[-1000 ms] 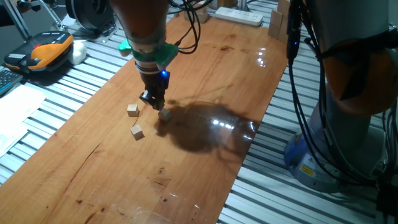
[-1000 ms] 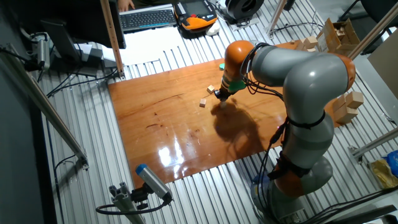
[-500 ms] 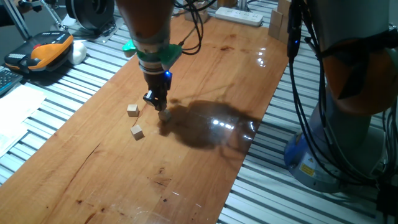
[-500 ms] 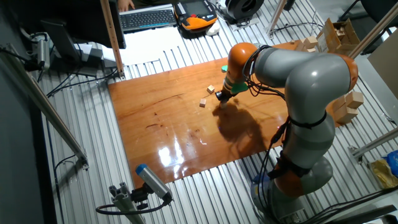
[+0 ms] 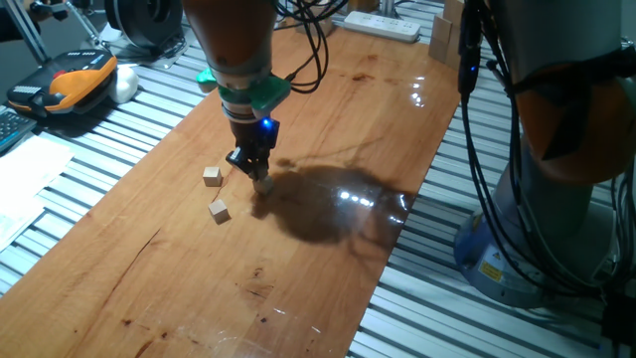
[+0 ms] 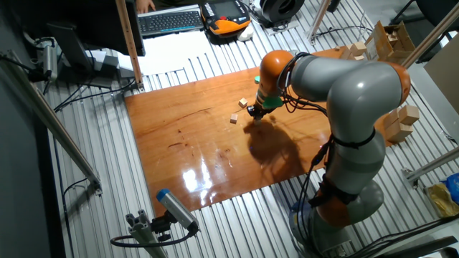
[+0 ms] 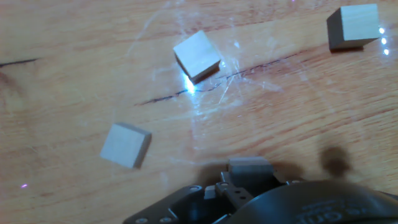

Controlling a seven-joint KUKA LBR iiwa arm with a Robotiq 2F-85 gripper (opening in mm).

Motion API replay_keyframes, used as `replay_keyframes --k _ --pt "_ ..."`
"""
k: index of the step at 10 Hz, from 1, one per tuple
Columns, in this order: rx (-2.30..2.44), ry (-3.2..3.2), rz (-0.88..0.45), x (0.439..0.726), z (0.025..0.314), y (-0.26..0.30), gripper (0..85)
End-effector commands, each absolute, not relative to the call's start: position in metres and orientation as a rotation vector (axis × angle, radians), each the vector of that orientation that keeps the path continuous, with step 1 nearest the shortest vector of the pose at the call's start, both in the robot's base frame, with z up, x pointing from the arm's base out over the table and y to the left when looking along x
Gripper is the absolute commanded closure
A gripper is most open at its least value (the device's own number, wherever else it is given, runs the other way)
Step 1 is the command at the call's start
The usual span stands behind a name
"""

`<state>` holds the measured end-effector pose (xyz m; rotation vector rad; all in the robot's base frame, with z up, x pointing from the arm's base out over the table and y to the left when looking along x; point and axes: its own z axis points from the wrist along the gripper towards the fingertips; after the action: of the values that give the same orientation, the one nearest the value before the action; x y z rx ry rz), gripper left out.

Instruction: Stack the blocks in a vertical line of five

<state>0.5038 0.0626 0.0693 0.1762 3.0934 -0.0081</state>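
1. Progress: no stack is visible in any view. Every block that shows lies singly on the wooden table (image 5: 328, 119), except one held in the gripper, so the vertical line of five is, in my judgement, at its very start.

2. Blocks located: one fixed view shows two loose cubes left of the gripper (image 5: 258, 175), one block (image 5: 212, 176) nearer the arm and a second block (image 5: 220, 210) just below it, apart from each other. The other fixed view shows the same pair (image 6: 244, 102) and (image 6: 234, 119).

3. The hand view shows three separate cubes on the wood: a centre block (image 7: 196, 55), a lower-left block (image 7: 125, 145) and an upper-right block (image 7: 352, 25), none touching. A pale grey-looking piece (image 7: 250, 168) sits right at the fingers; it is a fourth block, held between them. A fifth block is not identified.

4. Gripper state: it is low over the table, close to the surface. The fingers are gripping that pale piece.

5. Remaining: all five placements, as far as the pictures show.

6. Writing: none legible. The blocks are plain. A yellow label on the robot base (image 5: 490, 270) is too small to read.
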Motion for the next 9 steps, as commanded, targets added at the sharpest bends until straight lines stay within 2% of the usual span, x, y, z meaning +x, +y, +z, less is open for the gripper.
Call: replay_keyframes --k 1,9 --pt "0.173 3.092 -0.011 0.5032 0.0691 0.0632 85.0" --pt "0.151 3.094 -0.02 0.507 0.0716 0.0574 85.0"
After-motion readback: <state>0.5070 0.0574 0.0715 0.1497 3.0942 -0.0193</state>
